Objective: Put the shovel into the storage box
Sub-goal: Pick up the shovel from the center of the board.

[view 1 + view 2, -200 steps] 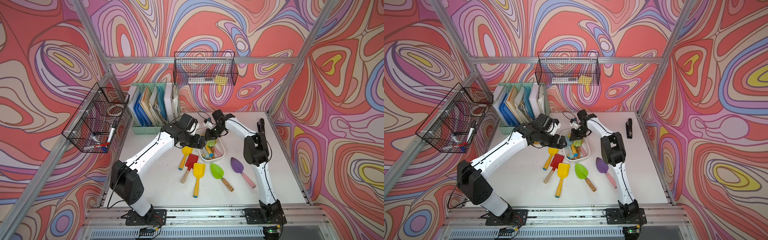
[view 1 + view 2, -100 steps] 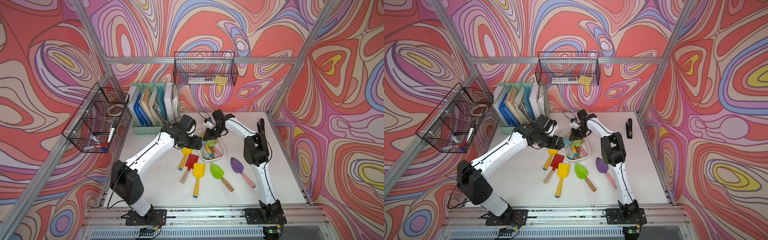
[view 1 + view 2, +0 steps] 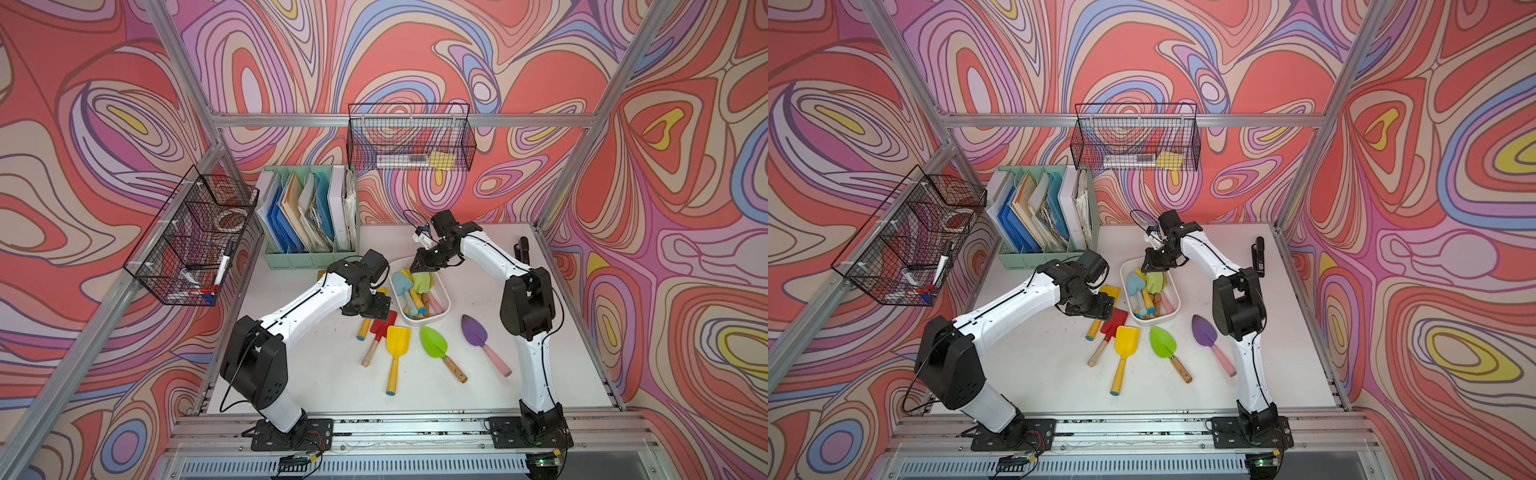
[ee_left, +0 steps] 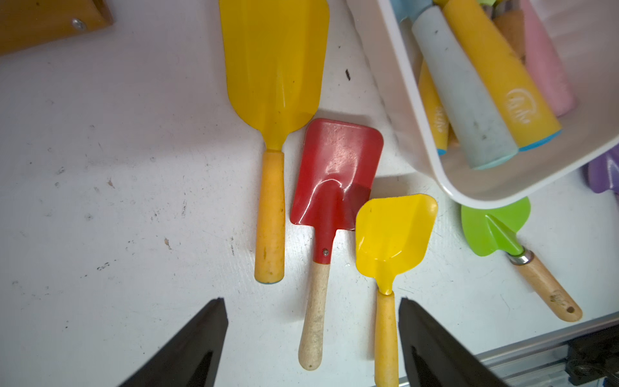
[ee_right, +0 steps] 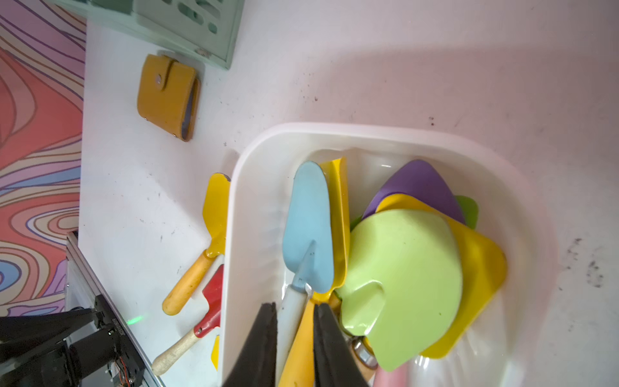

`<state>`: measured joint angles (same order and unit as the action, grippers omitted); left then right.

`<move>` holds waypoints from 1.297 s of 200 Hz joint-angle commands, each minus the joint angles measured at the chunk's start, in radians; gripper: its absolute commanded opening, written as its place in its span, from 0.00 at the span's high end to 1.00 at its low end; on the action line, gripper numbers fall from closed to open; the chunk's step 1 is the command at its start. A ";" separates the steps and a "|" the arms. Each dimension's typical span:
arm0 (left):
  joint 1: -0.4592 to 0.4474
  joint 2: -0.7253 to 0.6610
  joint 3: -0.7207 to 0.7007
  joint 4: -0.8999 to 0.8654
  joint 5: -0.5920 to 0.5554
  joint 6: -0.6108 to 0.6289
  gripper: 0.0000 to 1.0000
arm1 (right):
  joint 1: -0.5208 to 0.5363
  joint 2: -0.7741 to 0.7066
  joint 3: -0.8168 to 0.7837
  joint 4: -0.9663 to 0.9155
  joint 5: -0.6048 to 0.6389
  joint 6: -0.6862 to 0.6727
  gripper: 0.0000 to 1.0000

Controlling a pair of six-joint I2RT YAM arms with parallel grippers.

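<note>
Listing, white tabletop cell, both top views and both wrist views.

Storage box [image 3: 441,315]: shallow white tub, middle of the table [image 3: 316,386], long side running near to far. Holds several shovels already: a blue trowel [image 5: 310,231], a pale green blade [image 5: 402,284], yellow and purple blades beneath.

Right gripper [image 5: 294,311]: over the far end of the storage box, jaws drawn narrow, holding nothing, clear of the blue trowel's pale handle.

Left gripper [image 4: 311,335]: jaws spread wide, holding nothing, poised above the loose shovels just left of the storage box. In the left wrist view the red shovel's wooden handle lies between the two fingers [image 4: 187,351], and the small yellow shovel's handle runs close along the inner side of one of them.

Loose shovels, table, near side of the storage box:
- large yellow shovel [image 4: 273,83], furthest left, partly under the left gripper in the top views;
- red shovel [image 3: 380,330], blade overlapped by the next;
- small yellow shovel [image 3: 397,345], handle pointing near;
- green trowel [image 3: 434,343], wooden handle, just near of the box's near end;
- purple trowel [image 3: 476,330], pink handle, right of the green one, near the right arm.

Other: mint file organizer [image 3: 309,259] at far left; mustard pouch [image 5: 167,97] beside it; two black wire baskets [image 3: 409,141] on the frame.
</note>
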<state>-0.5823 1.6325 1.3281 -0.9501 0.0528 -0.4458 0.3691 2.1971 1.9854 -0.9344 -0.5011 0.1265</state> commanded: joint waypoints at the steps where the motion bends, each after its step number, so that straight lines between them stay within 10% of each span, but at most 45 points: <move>1: -0.002 0.022 -0.027 -0.023 -0.029 0.001 0.16 | 0.003 -0.078 -0.040 0.037 0.031 0.038 0.79; 259: 0.091 0.236 -0.163 0.140 0.054 0.047 0.56 | 0.002 -0.298 -0.301 0.149 0.085 0.120 0.81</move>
<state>-0.4965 1.8481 1.1851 -0.8223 0.1024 -0.4145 0.3691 1.9297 1.7096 -0.8051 -0.4259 0.2382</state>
